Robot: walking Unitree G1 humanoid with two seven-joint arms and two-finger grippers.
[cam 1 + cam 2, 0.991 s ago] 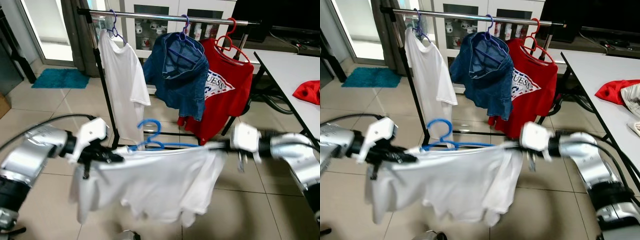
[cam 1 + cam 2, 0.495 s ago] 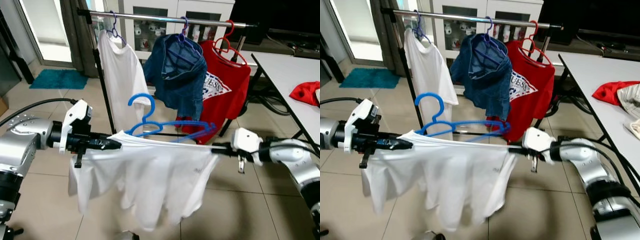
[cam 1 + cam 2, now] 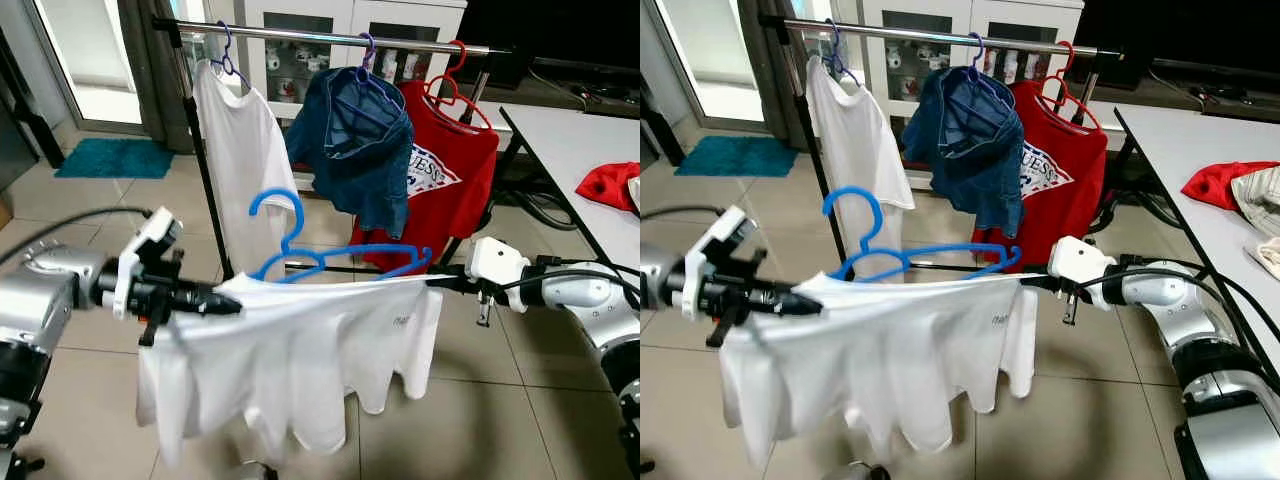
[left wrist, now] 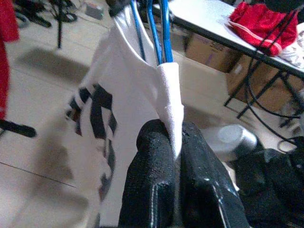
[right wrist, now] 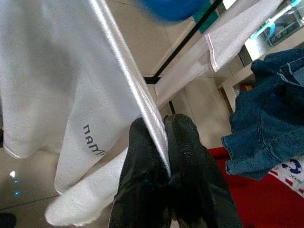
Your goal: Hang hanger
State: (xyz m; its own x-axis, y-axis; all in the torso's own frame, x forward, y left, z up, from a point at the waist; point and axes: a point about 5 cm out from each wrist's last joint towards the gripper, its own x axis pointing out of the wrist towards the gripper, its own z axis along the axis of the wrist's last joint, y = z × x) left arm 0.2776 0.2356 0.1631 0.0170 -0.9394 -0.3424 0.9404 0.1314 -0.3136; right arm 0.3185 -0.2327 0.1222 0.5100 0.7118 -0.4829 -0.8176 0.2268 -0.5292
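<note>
- Left arm: silver, forearm reaching in from the left, level, wrist pointing right.
- Left tool [image 3: 228, 303]: black fingers [image 4: 152, 185] pressed together, pinching fabric.
- Right arm: silver, elbow bent, forearm pointing left.
- Right tool [image 3: 437, 283]: fingers [image 5: 142, 175] closed together on a fabric edge.
- Tools well apart, at about equal height.

I see a clothes rail [image 3: 330, 38] carrying a white shirt [image 3: 243, 170], a denim jacket [image 3: 360, 150] and a red shirt [image 3: 450, 185]; a white table [image 3: 580, 130] bears red cloth [image 3: 610, 185].
</note>
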